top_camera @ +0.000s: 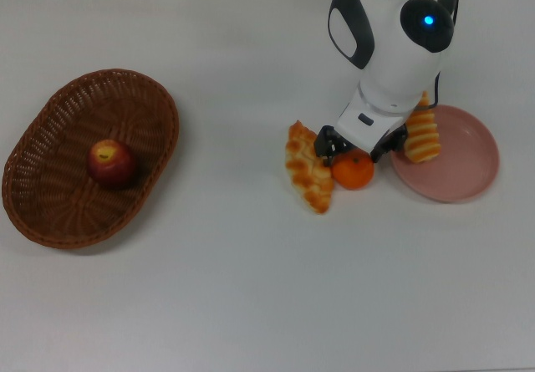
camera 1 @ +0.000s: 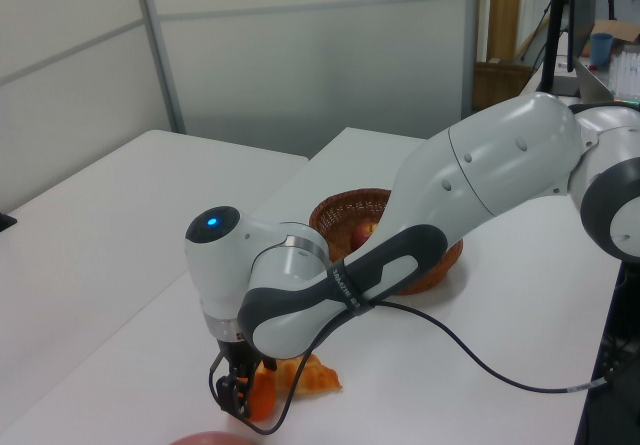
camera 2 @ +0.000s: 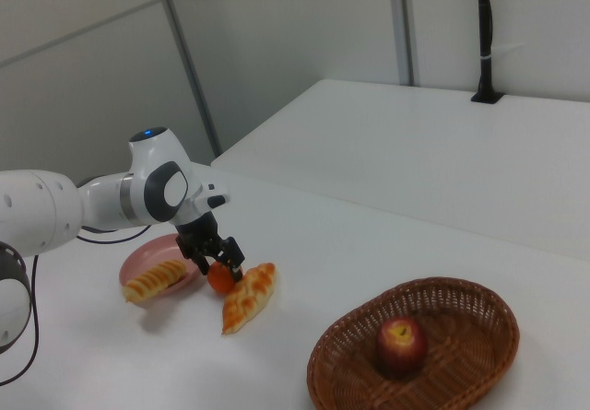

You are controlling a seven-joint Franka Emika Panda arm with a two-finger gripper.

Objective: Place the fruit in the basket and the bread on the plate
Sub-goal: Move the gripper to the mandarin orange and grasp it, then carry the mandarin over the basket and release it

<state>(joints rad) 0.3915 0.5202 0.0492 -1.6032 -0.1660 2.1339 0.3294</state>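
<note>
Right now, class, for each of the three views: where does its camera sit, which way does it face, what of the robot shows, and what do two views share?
Top view: overhead, facing straight down on the basket, plate and gripper.
Left view: low at the plate end, facing along the table to the basket; the arm shows, but not its base.
Right view: raised at the basket end, facing the plate; forearm and gripper show.
All three show the mandarin between the fingers.

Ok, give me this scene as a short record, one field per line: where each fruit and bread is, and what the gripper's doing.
apple: inside the basket
mandarin: on the table, between the braided loaf and the plate
striped roll: on the plate
braided loaf: on the table, not on the plate
gripper: down at the mandarin, fingers open on either side of it
left to do: mandarin to basket, loaf to plate
</note>
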